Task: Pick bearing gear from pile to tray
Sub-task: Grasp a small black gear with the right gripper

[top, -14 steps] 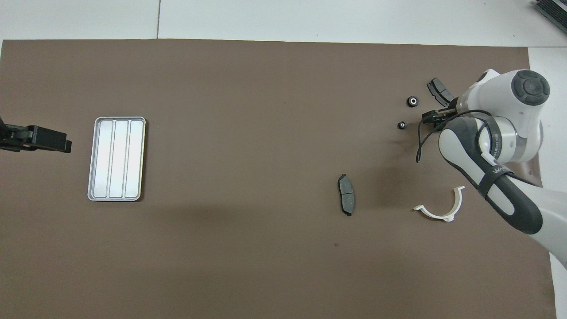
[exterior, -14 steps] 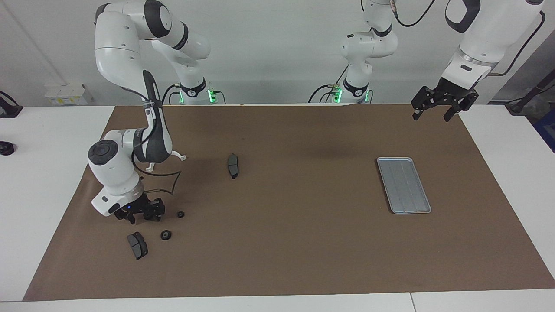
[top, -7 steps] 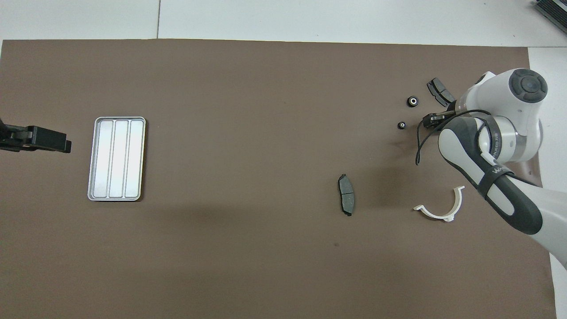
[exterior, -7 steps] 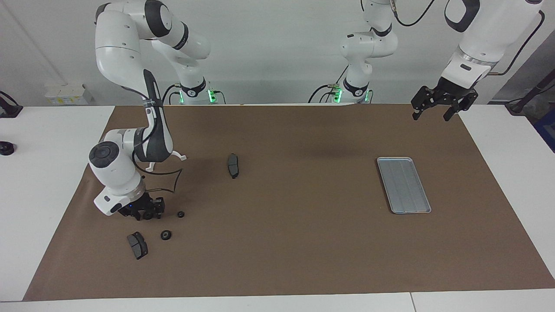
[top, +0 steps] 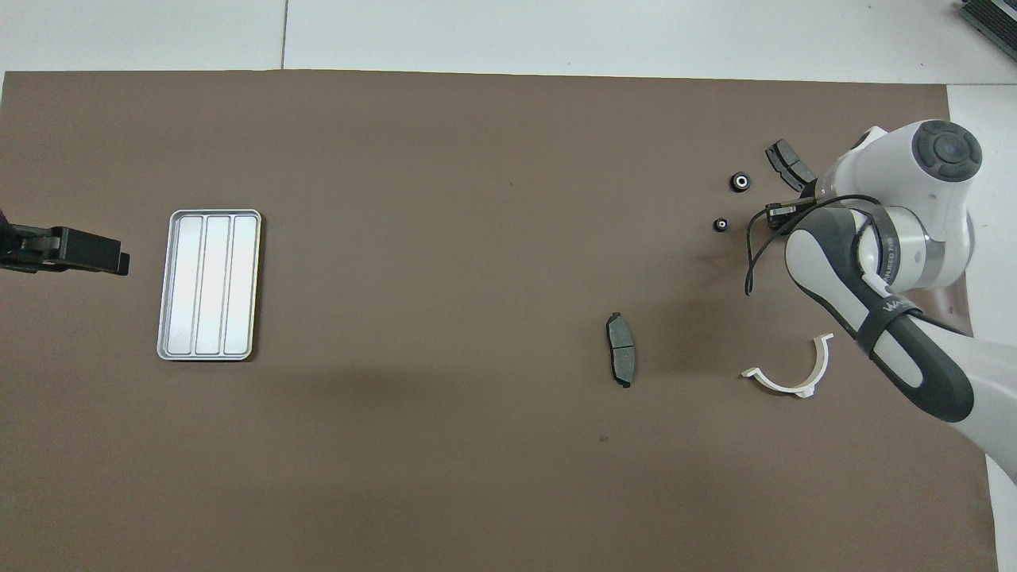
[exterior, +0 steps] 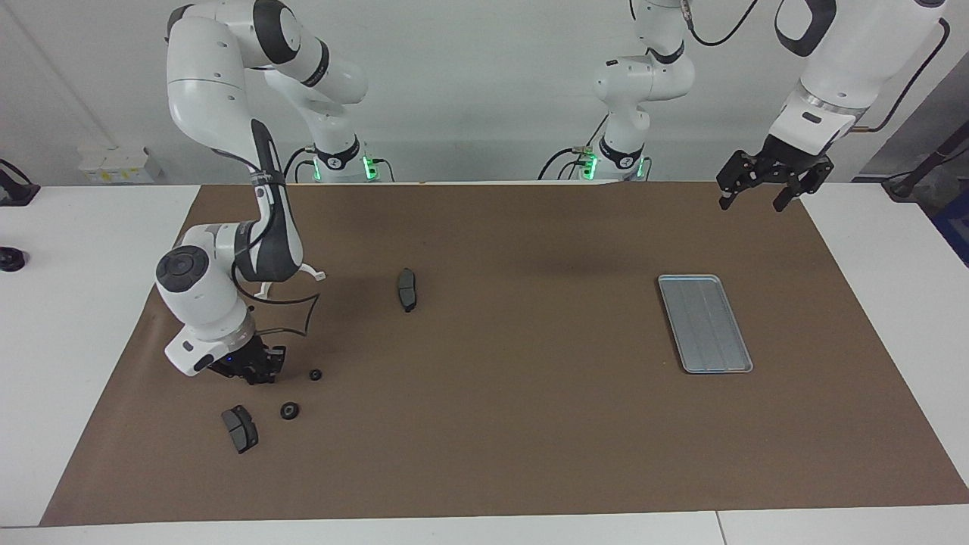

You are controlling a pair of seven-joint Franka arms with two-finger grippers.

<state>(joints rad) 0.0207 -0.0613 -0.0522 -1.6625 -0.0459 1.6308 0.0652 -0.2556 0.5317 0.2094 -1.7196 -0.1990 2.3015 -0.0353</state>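
**Right pincer pulls in beside the loose parts; tray bare**

- Right pincer (exterior: 253, 376): low over the brown mat (exterior: 484, 424). A second ago it was spread; now it is drawn narrow and has shifted slightly. This looks like the grab step of the task.
- Nearest it: one small black bearing gear (exterior: 315, 374), just beside the tip and apart from it.
- A little further out: a second gear (exterior: 289, 410) and a dark brake pad (exterior: 240, 428). Neither has moved.
- Hidden: the wrist covers the tip, so I cannot tell whether anything is pinched.
- Well away: another pad (exterior: 407, 289).
- Furthest, at the left arm's end: the tray (exterior: 705, 324), with nothing in it.
- Left pincer (exterior: 751, 203): spread wide, waiting up in the air near the tray.
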